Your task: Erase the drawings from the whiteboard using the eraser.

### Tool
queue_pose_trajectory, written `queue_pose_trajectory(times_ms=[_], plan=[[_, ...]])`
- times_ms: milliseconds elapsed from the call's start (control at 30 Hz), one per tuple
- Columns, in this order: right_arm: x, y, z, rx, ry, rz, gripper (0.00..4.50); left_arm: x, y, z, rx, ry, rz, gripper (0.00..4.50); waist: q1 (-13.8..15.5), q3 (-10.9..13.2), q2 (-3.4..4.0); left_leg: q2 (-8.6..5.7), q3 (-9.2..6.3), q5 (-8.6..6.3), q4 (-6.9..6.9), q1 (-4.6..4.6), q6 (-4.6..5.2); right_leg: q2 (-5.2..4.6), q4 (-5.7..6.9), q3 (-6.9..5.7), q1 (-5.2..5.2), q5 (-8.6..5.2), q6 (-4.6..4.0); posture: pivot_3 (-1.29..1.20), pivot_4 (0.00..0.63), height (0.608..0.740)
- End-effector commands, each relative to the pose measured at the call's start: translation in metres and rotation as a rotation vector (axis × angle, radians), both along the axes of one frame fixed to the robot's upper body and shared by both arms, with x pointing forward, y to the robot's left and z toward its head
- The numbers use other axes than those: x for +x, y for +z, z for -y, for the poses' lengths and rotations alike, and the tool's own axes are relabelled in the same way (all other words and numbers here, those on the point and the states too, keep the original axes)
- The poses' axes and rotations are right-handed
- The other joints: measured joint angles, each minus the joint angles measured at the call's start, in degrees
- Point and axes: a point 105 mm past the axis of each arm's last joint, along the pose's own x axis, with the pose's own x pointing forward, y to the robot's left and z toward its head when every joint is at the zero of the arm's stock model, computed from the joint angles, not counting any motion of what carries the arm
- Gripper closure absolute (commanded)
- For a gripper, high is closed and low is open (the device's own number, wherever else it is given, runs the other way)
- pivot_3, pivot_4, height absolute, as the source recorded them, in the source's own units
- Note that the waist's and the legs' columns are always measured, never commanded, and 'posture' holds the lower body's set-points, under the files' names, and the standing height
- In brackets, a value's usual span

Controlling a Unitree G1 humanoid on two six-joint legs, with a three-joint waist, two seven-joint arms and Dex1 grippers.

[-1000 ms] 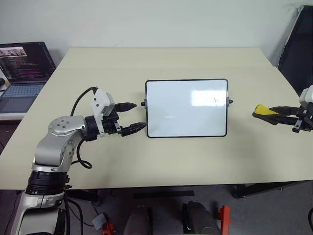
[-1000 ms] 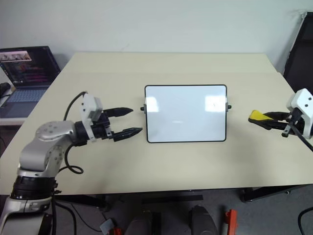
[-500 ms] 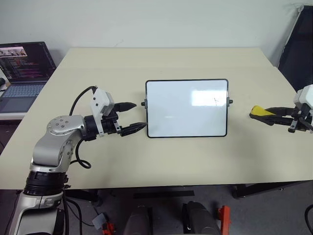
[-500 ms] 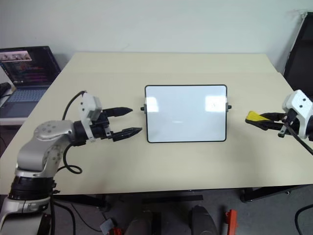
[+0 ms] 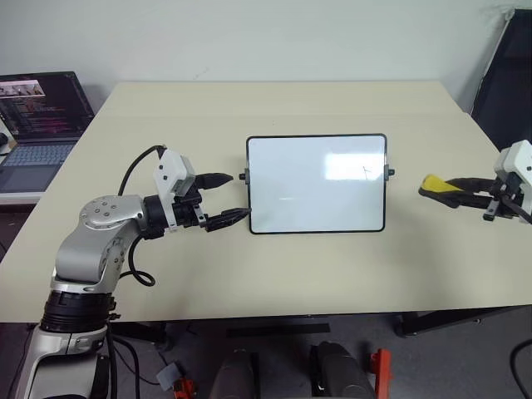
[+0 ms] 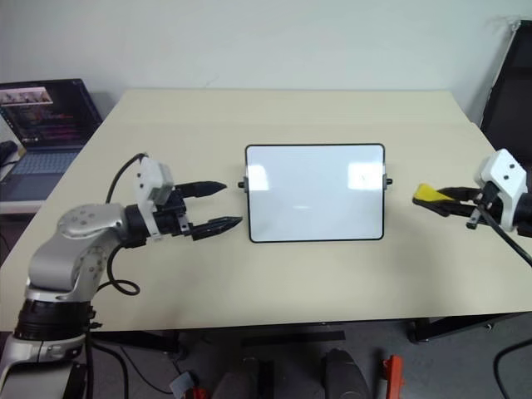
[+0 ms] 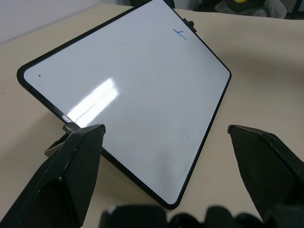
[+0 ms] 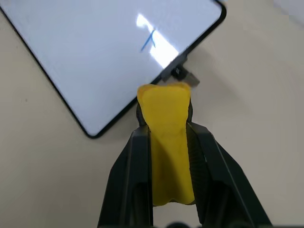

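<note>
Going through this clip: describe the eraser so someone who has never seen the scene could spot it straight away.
Start at the beige table and find the whiteboard lying flat at its middle. Off the board's right edge, apart from it, the right gripper reaches in, shut on the eraser. It is a small yellow block between black fingers, the only bright yellow thing on the table.

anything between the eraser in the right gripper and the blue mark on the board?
Nothing visible. The right gripper holds the eraser just off the whiteboard's right edge, beside its small side knob. The remaining drawing, a blue cross-like mark, sits near that edge with bare table and board surface between. The left gripper is at the opposite edge.
</note>
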Motion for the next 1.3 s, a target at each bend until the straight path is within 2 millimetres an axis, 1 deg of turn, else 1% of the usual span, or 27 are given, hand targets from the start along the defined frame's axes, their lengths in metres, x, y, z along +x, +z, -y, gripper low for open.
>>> queue_pose_trajectory(times_ms=[33, 100, 200, 333, 433, 500, 667, 800, 1000, 1100, 1200, 1300], plan=[[0.009, 0.029, -0.018, 0.142, 0.004, 0.178, 3.82, -0.002, 0.012, 0.007, -0.013, -0.024, 0.05, 0.0, 0.0, 0.0, 0.0, -0.01, 0.0, 0.0, 0.01, 0.0, 0.0, 0.0, 0.03, 0.01, 0.0, 0.0, 0.0, 0.0, 0.15, 0.74], [0.018, 0.025, -0.025, 0.24, -0.041, 0.236, 3.82, -0.001, 0.012, 0.012, -0.023, -0.031, 0.057, 0.0, 0.05, 0.0, 0.0, 0.0, -0.05, 0.0, 0.02, 0.0, 0.0, 0.01, 0.04, -0.03, 0.03, 0.0, -0.01, 0.0, 0.15, 0.74], [0.034, 0.018, -0.03, 0.355, -0.154, 0.328, 3.82, -0.004, 0.01, 0.017, -0.037, -0.049, 0.054, 0.0, 0.15, 0.0, 0.0, -0.01, -0.06, 0.0, 0.06, -0.01, -0.01, -0.01, 0.04, -0.03, 0.05, 0.02, -0.01, 0.0, 0.15, 0.74], [0.044, -0.002, -0.041, 0.42, -0.239, 0.353, 3.82, -0.008, 0.005, 0.027, -0.054, -0.076, 0.036, 0.0, 0.28, 0.0, 0.0, -0.03, -0.06, 0.01, 0.05, -0.02, -0.01, -0.03, 0.08, -0.03, 0.02, 0.03, -0.01, 0.0, 0.15, 0.74], [0.051, -0.012, -0.045, 0.398, -0.271, 0.36, 3.82, -0.009, 0.004, 0.033, -0.064, -0.094, 0.028, 0.0, 0.36, 0.0, 0.01, -0.04, -0.06, 0.01, 0.05, -0.02, -0.01, -0.04, 0.09, -0.04, 0.03, 0.03, -0.02, 0.0, 0.15, 0.74], [0.056, -0.015, -0.047, 0.396, -0.284, 0.374, 3.82, -0.008, 0.002, 0.035, -0.07, -0.097, 0.021, 0.0, 0.42, 0.0, 0.0, -0.05, -0.06, 0.0, 0.05, 0.0, -0.01, -0.05, 0.09, -0.04, 0.04, 0.03, -0.02, 0.0, 0.15, 0.74], [0.063, -0.026, -0.063, 0.372, -0.252, 0.353, 3.82, -0.009, -0.004, 0.034, -0.072, -0.094, 0.002, 0.0, -0.03, 0.0, 0.01, -0.04, -0.05, 0.01, 0.05, 0.04, -0.01, -0.04, 0.14, -0.01, 0.04, 0.03, -0.03, 0.0, 0.15, 0.74], [0.073, -0.052, -0.071, 0.308, -0.255, 0.287, 3.82, -0.011, -0.004, 0.031, -0.074, -0.083, -0.001, 0.0, -0.42, -0.01, 0.0, -0.04, -0.02, 0.01, 0.05, 0.12, -0.01, -0.03, 0.15, 0.01, 0.09, 0.03, -0.03, 0.0, 0.15, 0.74], [0.08, -0.074, -0.096, 0.259, -0.218, 0.25, 3.82, -0.014, -0.005, 0.026, -0.065, -0.068, -0.004, 0.0, -1.44, -0.09, -0.13, 0.05, 0.06, 0.02, 0.05, 0.57, 0.0, 0.1, 0.17, 0.16, 0.4, 0.1, 0.04, 0.0, 0.15, 0.74], [0.084, -0.079, -0.109, 0.258, -0.213, 0.254, 3.82, -0.014, -0.006, 0.024, -0.062, -0.061, -0.004, 0.0, -2.17, -0.1, -0.15, 0.19, 0.08, 0.02, 0.05, 1.21, 0.01, 0.24, 0.11, 0.19, 1.04, 0.07, 0.1, 0.0, 0.15, 0.74], [0.089, -0.081, -0.117, 0.251, -0.226, 0.264, 3.82, -0.014, -0.006, 0.024, -0.059, -0.055, -0.003, 0.0, -2.24, -0.12, -0.18, 0.51, 0.24, 0.02, 0.01, 1.77, 0.0, 0.55, 0.04, 0.34, 1.48, -0.06, -0.37, 0.0, 0.15, 0.74], [0.092, -0.085, -0.122, 0.234, -0.238, 0.267, 3.82, -0.014, -0.006, 0.023, -0.057, -0.052, -0.003, 0.0, -2.36, -0.15, -0.23, 0.67, 0.35, 0.02, 0.01, 1.95, 0.0, 0.77, 0.09, 0.51, 1.51, 0.03, -0.51, 0.0, 0.15, 0.74]])
